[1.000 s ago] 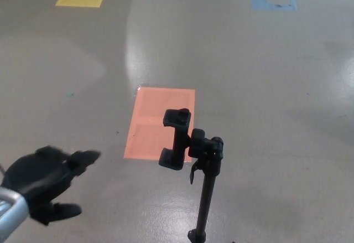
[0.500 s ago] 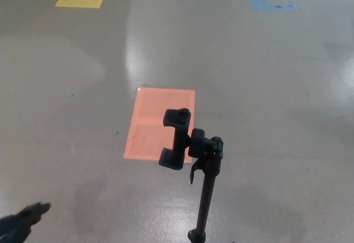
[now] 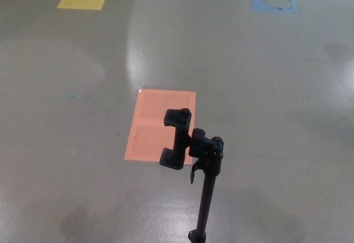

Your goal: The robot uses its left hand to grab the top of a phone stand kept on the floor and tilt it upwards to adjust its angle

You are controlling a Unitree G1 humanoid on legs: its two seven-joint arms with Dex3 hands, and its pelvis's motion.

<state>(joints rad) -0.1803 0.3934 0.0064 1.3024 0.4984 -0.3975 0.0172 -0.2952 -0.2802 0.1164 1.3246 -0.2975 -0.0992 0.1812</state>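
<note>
Even, bright overhead light; a pale glare streak on the glossy floor (image 3: 133, 60); sharp focus throughout.

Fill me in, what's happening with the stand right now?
Nothing is touching it. The black phone stand stands alone on the grey floor, its empty clamp over the edge of an orange floor patch. Neither robot hand is in view; the left one, visible a second ago at lower left, has dropped out of frame.

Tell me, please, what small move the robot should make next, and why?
Probably bring the left hand into view from the left toward the clamp at the top of the phone stand: neither hand shows, and the stand stands untouched by the orange floor patch.
</note>
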